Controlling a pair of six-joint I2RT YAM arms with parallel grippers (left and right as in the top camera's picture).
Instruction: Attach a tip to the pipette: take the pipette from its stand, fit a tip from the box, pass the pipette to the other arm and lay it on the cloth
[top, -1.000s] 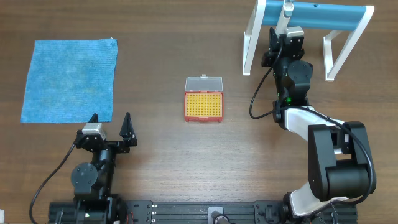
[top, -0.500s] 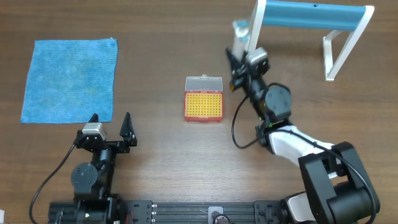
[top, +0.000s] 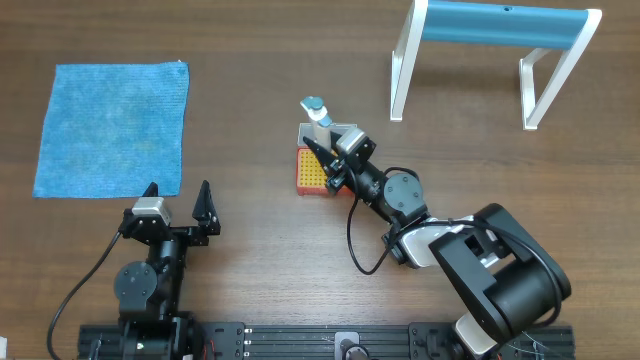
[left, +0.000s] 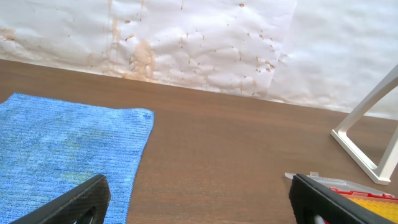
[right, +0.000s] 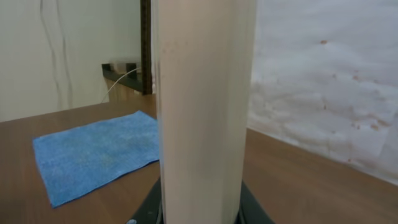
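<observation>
My right gripper (top: 334, 154) is shut on the white pipette (top: 318, 112), held upright over the tip box (top: 311, 171), an orange box of yellow tips with its clear lid open. In the right wrist view the pipette's barrel (right: 205, 106) stands straight up between the fingers (right: 252, 208), with the blue cloth (right: 93, 155) on the table beyond. The cloth (top: 110, 128) lies at the far left. My left gripper (top: 178, 203) is open near the cloth's near right corner, holding nothing. The left wrist view shows the cloth (left: 62, 149) and a corner of the tip box (left: 354, 194).
The blue-and-white pipette stand (top: 495, 40) is at the back right with nothing hanging on it; one of its white legs (left: 373, 134) appears in the left wrist view. Bare wooden table (top: 250, 250) lies between the arms and between cloth and tip box.
The right arm lifted the pipette off the stand and carried it left and toward the front, from the stand to above the tip box. The left arm stayed still.
</observation>
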